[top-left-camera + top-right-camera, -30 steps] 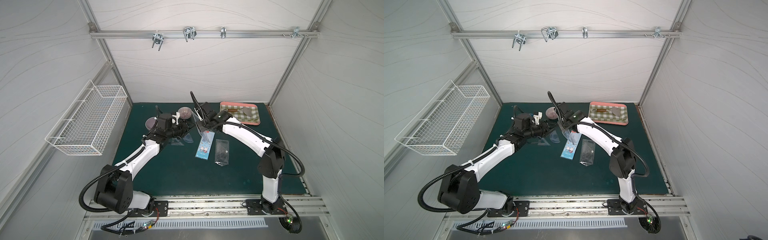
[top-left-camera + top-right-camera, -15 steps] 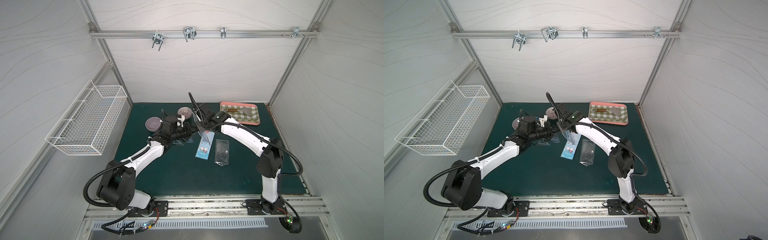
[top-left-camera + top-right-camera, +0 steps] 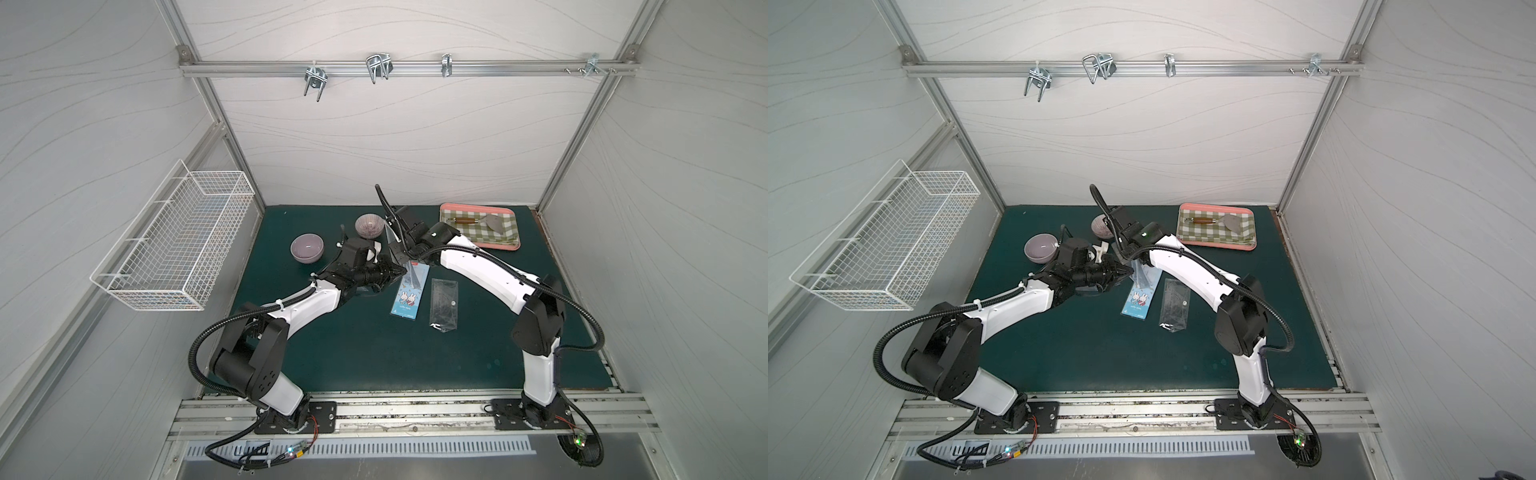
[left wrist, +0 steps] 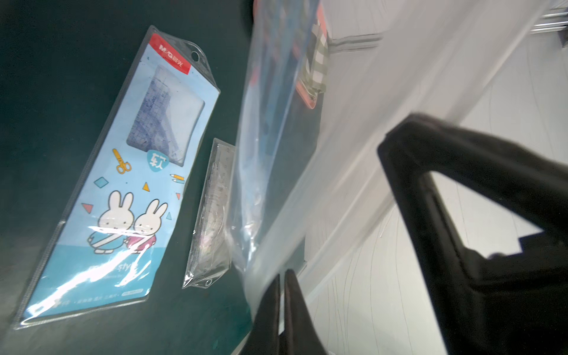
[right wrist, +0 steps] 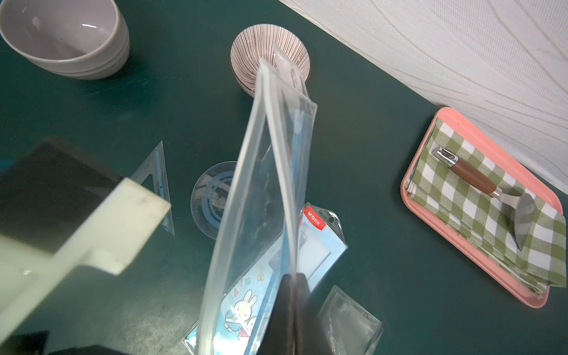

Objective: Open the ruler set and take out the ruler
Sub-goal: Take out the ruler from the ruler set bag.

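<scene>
Jaws on both arms are closed, and both grip the same clear pouch (image 5: pixel 261 184) of the ruler set, which hangs in the air above the desk (image 3: pixel 374 353). On the left jaws the black fingertips (image 4: pixel 270 307) stand almost together, and as far as the wrist view shows they pinch one edge of the pouch. The right jaws, close beside them, clamp one wall of the pouch near its mouth between dark fingertips (image 5: pixel 285 307), and the mouth gapes a little. A long bluish strip shows through the pouch wall; whether it is the ruler cannot be told. Directly below both jaws a blue pack printed with two rabbits (image 4: pixel 123 190) lies flat on the desk, and just beside it lies a smaller clear sleeve (image 4: pixel 212 221) with transparent pieces inside. On the left jaws' side, also on the desk, are a round clear protractor (image 5: pixel 212 199) and, next to it, a clear set square (image 5: pixel 164 190), both outside any pouch. Beyond the jaws toward the back wall stands a striped bowl (image 5: pixel 246 58), with a plain grey bowl (image 5: pixel 64 37) further out on the left arm's side. Well apart on the right jaws' side a pink tray (image 3: pixel 498 247) holds a green checked cloth (image 5: pixel 445 212) with a wooden-handled spatula (image 5: pixel 473 176) on it. Farthest out, a white wire basket (image 3: pixel 174 245) hangs on the side wall.
</scene>
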Motion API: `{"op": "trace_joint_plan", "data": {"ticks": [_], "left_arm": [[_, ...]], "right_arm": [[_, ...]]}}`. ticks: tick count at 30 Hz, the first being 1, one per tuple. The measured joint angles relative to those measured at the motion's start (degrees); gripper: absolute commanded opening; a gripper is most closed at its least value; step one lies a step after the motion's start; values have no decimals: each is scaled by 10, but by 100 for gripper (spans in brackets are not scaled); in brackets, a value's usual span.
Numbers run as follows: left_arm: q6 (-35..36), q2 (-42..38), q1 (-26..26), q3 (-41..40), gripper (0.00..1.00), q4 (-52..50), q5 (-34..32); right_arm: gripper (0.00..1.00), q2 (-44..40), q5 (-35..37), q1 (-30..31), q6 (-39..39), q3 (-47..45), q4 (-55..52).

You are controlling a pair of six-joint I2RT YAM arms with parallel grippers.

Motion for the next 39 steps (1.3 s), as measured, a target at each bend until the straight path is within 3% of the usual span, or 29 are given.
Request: {"op": "trace_joint_plan", "data": {"ticks": [21,30,39], "left_arm": [[100,-2,0,37,18,-136,-81],[118,-3,-4,39,21,-144,-103],[137,-2,-20,52,17,-154,-117]], "right_arm": [[0,-19,-34,11,-20,-21,17],[0,-20,-36,16,-23,-23,26],[0,-20,-42,20,-23,-24,26]]}}
